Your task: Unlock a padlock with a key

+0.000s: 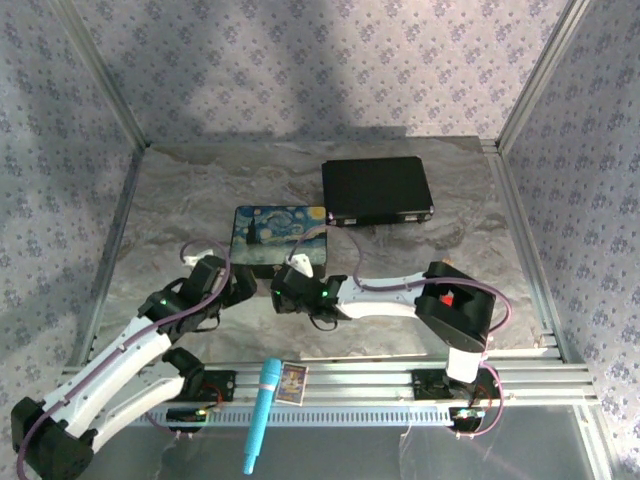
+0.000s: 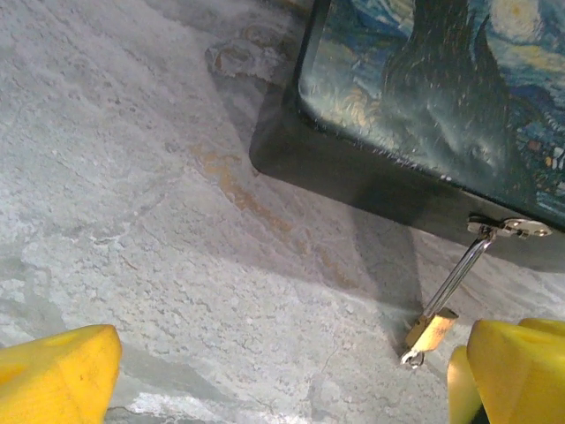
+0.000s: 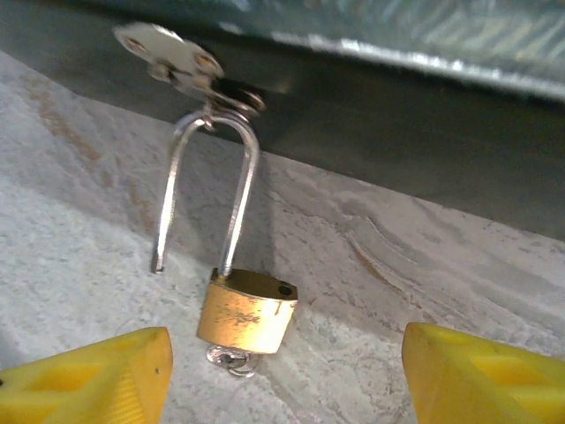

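Padlock (image 3: pixel 247 311) hanging from box (image 2: pixel 424 79) clasp (image 3: pixel 172 57), shackle (image 3: pixel 240 203) open, key (image 3: pixel 231 360) in its base. Left jaws wide, empty; right jaws apart, flanking padlock, gripping nothing.

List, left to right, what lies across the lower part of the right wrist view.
yellow finger at the left edge → padlock, with its shackle open → yellow finger at the right edge
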